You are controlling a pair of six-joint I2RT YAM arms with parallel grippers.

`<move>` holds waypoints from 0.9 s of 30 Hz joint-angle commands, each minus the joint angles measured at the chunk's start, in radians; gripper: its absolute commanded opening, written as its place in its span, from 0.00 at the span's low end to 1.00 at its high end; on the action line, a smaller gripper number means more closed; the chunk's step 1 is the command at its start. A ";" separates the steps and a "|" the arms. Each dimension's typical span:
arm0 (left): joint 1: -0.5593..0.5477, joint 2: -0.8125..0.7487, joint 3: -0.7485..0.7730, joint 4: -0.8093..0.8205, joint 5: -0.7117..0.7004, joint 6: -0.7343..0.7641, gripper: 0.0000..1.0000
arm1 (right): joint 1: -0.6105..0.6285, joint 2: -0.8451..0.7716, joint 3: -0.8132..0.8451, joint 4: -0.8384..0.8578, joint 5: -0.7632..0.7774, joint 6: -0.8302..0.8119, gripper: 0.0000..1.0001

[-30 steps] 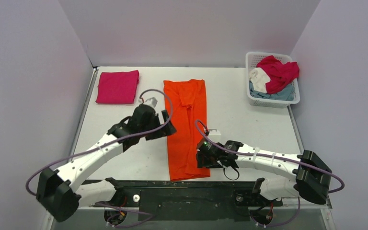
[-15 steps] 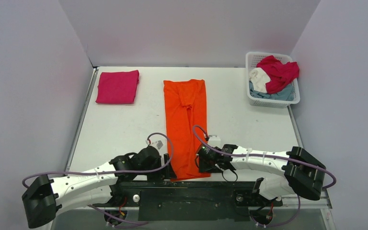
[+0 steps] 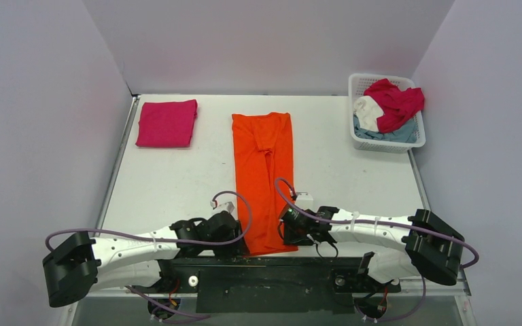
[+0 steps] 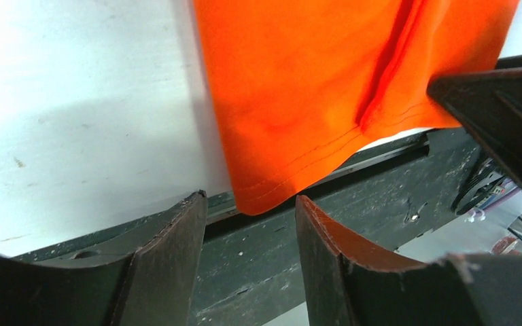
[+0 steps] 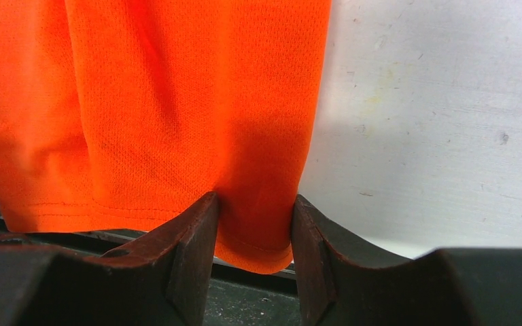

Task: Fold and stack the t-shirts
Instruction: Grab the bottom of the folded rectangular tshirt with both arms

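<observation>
Top view, task cloth: a long bright orange t-shirt point(image 3: 264, 176) folded into a narrow strip lies flat down the middle of the white table point(image 3: 170, 183), its hem at the bottom edge of the table.
Top view, folded pile: a magenta-pink shirt point(image 3: 167, 123) folded square lies at upper left, well apart from the orange one.
Top view, basket: a white plastic lattice basket point(image 3: 380, 143) at upper right holds crumpled crimson point(image 3: 399, 102), white point(image 3: 366, 109) and grey-blue point(image 3: 399, 134) shirts.
Top view, arms: the left gripper point(image 3: 240, 245) sits at the hem's left corner and the right gripper point(image 3: 292, 242) at its right corner.
Left wrist view, tool: the left gripper point(image 4: 250, 204) has its jaws apart; the hem corner of the orange t-shirt point(image 4: 299, 88) lies at the mouth of the gap, unpinched, over the black base plate point(image 4: 353, 224).
Right wrist view, tool: the right gripper point(image 5: 253, 204) has its jaws apart, straddling the other hem corner of the orange t-shirt point(image 5: 143, 88); cloth fills the gap between the dark fingers point(image 5: 190, 251).
</observation>
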 commanded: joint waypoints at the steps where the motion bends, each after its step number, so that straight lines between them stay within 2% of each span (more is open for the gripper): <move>1: -0.005 0.033 0.049 0.086 -0.070 -0.002 0.60 | 0.007 0.003 -0.033 -0.019 -0.024 0.020 0.38; 4: -0.005 0.079 0.053 0.142 -0.044 0.008 0.55 | 0.007 0.004 -0.035 -0.011 -0.029 0.020 0.38; 6: -0.005 0.117 0.066 0.142 -0.034 0.012 0.44 | 0.006 0.004 -0.036 -0.005 -0.032 0.020 0.37; 7: -0.005 0.130 0.071 0.138 -0.033 0.014 0.35 | 0.006 0.002 -0.036 -0.005 -0.033 0.020 0.36; 8: -0.004 0.148 0.086 0.113 -0.037 0.017 0.21 | 0.007 0.001 -0.034 -0.008 -0.034 0.020 0.33; 9: -0.004 0.153 0.097 0.088 -0.061 0.016 0.12 | 0.006 -0.003 -0.035 -0.014 -0.035 0.019 0.31; 10: -0.003 0.154 0.118 0.003 -0.076 0.008 0.01 | 0.005 -0.005 -0.035 -0.037 -0.033 0.017 0.25; 11: -0.003 0.149 0.127 -0.022 -0.110 0.004 0.00 | 0.004 -0.013 -0.036 -0.049 -0.025 0.016 0.22; 12: -0.003 0.129 0.133 -0.069 -0.122 -0.005 0.00 | 0.003 -0.017 -0.041 -0.074 -0.020 0.016 0.15; 14: -0.003 0.082 0.118 -0.103 -0.142 -0.014 0.00 | -0.001 -0.033 -0.058 -0.099 -0.014 0.018 0.09; 20: -0.004 -0.020 0.032 -0.058 -0.084 -0.035 0.00 | -0.004 -0.082 -0.096 -0.110 -0.047 0.009 0.04; 27: -0.009 -0.060 -0.034 0.132 0.075 -0.011 0.00 | 0.001 -0.105 -0.075 -0.102 -0.103 0.006 0.00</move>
